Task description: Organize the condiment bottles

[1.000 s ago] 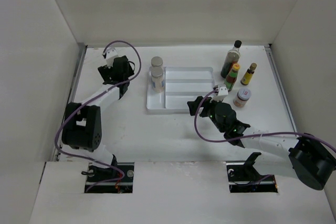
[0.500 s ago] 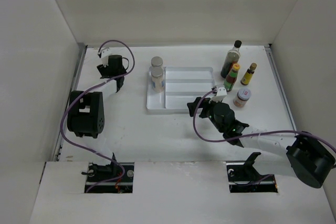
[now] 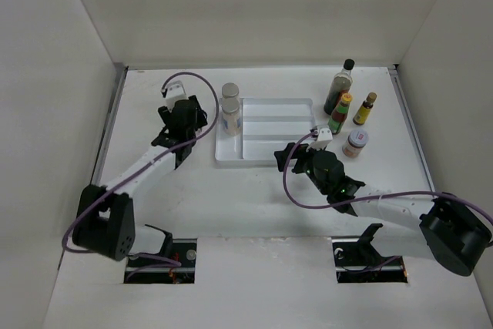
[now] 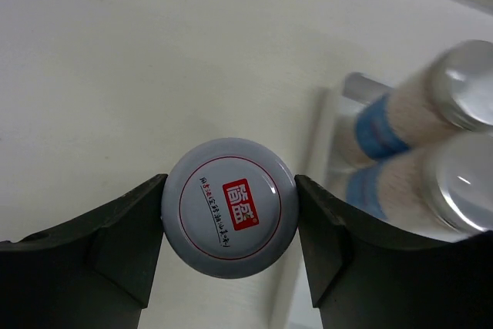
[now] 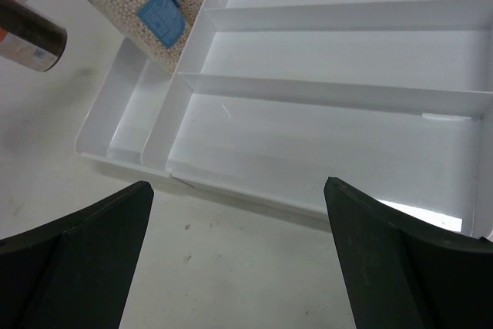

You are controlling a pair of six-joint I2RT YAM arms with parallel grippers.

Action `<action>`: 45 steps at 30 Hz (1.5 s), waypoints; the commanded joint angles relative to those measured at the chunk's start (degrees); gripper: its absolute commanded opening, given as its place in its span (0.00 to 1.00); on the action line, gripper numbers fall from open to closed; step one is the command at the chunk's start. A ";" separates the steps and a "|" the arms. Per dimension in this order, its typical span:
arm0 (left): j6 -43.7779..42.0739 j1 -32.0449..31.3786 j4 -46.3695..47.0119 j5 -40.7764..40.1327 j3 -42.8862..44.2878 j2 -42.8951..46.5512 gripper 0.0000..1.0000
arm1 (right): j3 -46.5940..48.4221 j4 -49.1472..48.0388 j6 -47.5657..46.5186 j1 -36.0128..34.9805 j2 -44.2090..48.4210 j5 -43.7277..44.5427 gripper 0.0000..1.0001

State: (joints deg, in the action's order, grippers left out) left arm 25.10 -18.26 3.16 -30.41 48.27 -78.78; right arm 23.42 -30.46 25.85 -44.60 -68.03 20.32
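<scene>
My left gripper (image 4: 229, 213) is shut on a short jar with a white lid and red logo (image 4: 229, 207), one finger on each side of the lid. It hangs just left of the white divided tray (image 3: 271, 148). In the top view the left gripper (image 3: 183, 119) hides this jar. Two silver-lidded jars (image 3: 230, 109) stand in the tray's left compartment. A tall dark black-capped bottle (image 3: 340, 86), a yellow-capped bottle, a small dark-capped bottle and a red-white-lidded jar (image 3: 355, 143) stand right of the tray. My right gripper (image 3: 289, 156) is open and empty at the tray's near edge.
The tray's long compartments (image 5: 323, 98) lie straight ahead of my right gripper (image 5: 239, 190). White walls enclose the table on the left, back and right. Purple cables loop over both arms.
The left gripper closed on the white-lidded jar and moved right and nearer, toward the tray; its arm drew back. The right arm barely moved.
</scene>
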 commanded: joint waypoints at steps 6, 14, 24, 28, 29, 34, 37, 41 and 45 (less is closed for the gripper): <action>1.35 -13.84 1.58 -2.28 -2.92 12.08 0.38 | 0.58 -2.94 0.61 0.35 1.93 -0.10 1.00; 0.56 -20.28 6.50 -0.18 0.77 3.12 0.39 | 0.40 -3.20 0.43 0.88 1.32 0.78 1.00; 0.47 -20.80 13.45 -0.44 -3.36 -2.77 0.52 | 0.31 -3.29 -0.18 0.88 0.97 2.80 1.00; 0.39 -21.15 14.77 -0.08 -4.24 -3.05 0.79 | -0.21 -4.08 -1.23 0.88 2.20 4.64 1.00; 0.39 -21.16 15.03 -0.43 -4.59 -2.52 0.85 | -0.83 -5.21 -1.58 0.61 2.81 5.25 0.95; 0.12 -20.54 16.17 -1.14 -6.87 5.20 1.00 | -1.63 -7.25 -2.47 0.35 5.80 5.61 0.45; 0.12 -21.24 18.37 -3.85 -9.76 12.84 1.00 | 1.09 -1.91 -2.03 0.35 9.22 5.17 0.26; 0.65 -21.25 19.43 -11.13 -16.43 23.91 1.00 | 6.97 5.65 -1.85 1.40 12.30 5.96 0.22; 3.54 -19.05 18.38 -19.14 -26.45 34.20 1.00 | 14.44 12.60 -2.82 7.45 11.26 6.75 0.30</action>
State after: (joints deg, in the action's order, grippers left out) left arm 26.22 -38.81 21.47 -41.43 27.86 -48.69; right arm 31.59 -22.63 23.88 -40.97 -56.71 25.15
